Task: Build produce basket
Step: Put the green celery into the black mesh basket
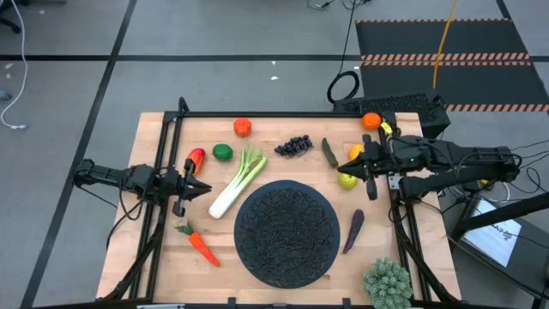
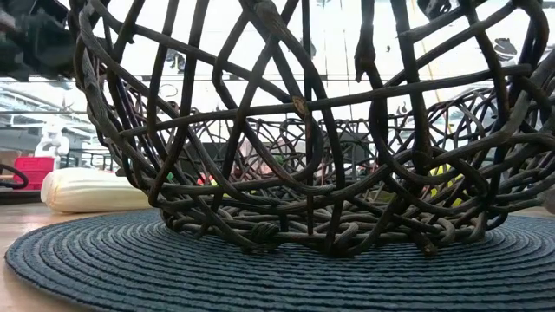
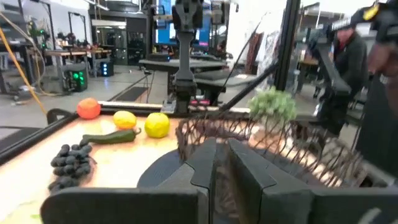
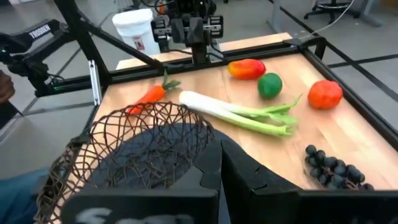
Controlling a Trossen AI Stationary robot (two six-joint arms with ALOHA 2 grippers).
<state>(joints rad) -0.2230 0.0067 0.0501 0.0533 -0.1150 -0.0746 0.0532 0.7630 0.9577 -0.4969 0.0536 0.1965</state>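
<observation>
The black woven basket (image 1: 283,230) stands mid-table near the front edge, on a dark round mat (image 2: 260,260). The leek (image 1: 236,180) lies left of it, and its white end shows in the low view (image 2: 87,189). The carrot (image 1: 199,243), red pepper (image 1: 196,160), lime (image 1: 222,152), tomato (image 1: 242,127), grapes (image 1: 293,145), pickle (image 1: 329,153), lemon (image 1: 346,180), orange (image 1: 371,120) and eggplant (image 1: 352,230) lie around it on the wood. My left gripper (image 1: 204,188) is shut and empty beside the leek. My right gripper (image 1: 350,166) is shut well above the lemon.
A pale-green spiky clump (image 1: 388,281) sits at the front right corner. A black frame (image 1: 257,114) rims the table. A person (image 3: 348,56) stands beyond the table's front side. Bare wood lies between the basket and the far row of produce.
</observation>
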